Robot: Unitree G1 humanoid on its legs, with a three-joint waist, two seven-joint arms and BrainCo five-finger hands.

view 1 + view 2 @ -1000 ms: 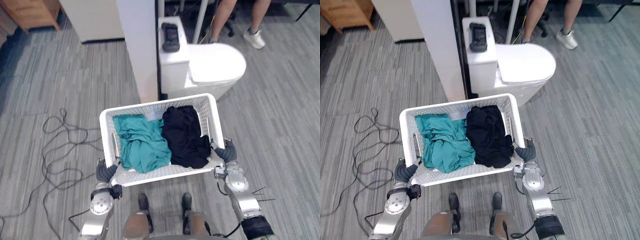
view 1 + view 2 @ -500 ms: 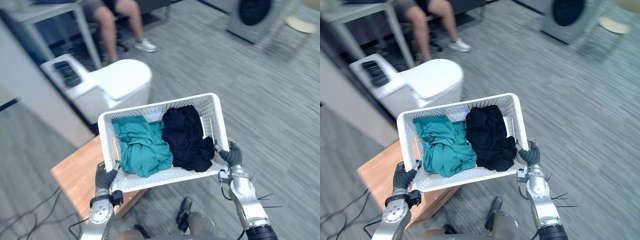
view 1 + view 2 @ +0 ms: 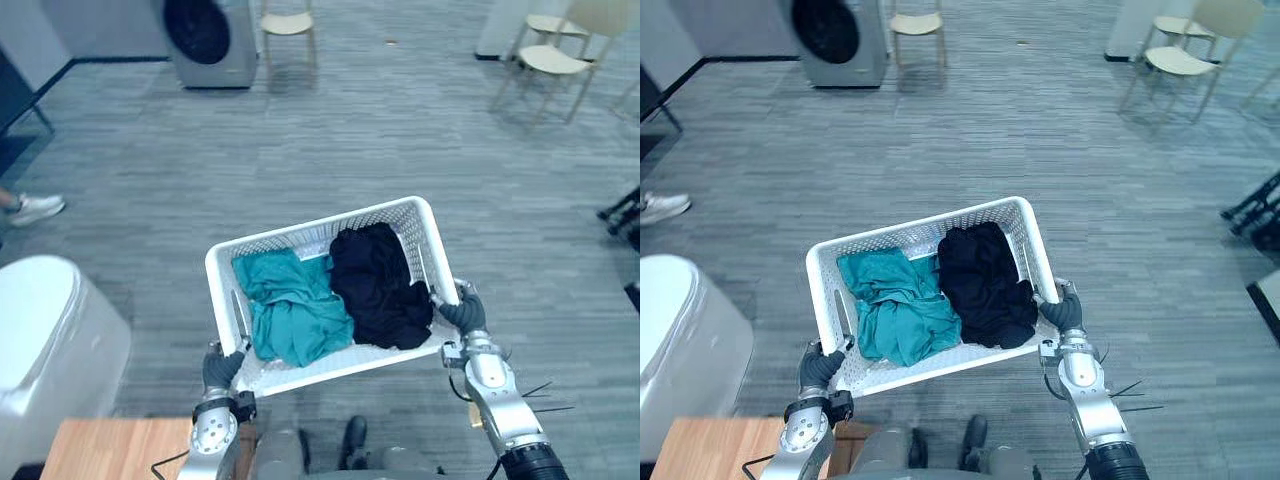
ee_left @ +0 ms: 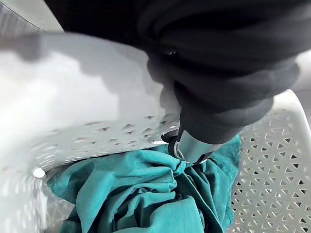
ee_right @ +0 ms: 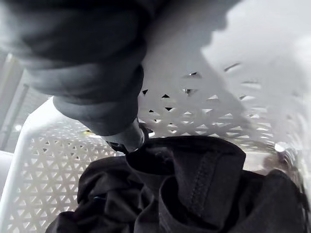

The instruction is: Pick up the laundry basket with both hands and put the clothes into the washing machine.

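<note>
Gripping the white laundry basket (image 3: 330,228) at its near corners in the left eye view, the left hand (image 3: 220,370) and right hand (image 3: 462,315) each curl their fingers over the rim and carry it. Inside, a teal garment (image 3: 295,315) lies nearer the left hand and a black garment (image 3: 380,290) nearer the right. The washing machine (image 3: 210,35) stands far beyond both hands. In the left wrist view a finger (image 4: 194,145) hooks over the rim onto the teal garment. In the right wrist view a finger (image 5: 129,138) hooks inside, just beside the black garment.
</note>
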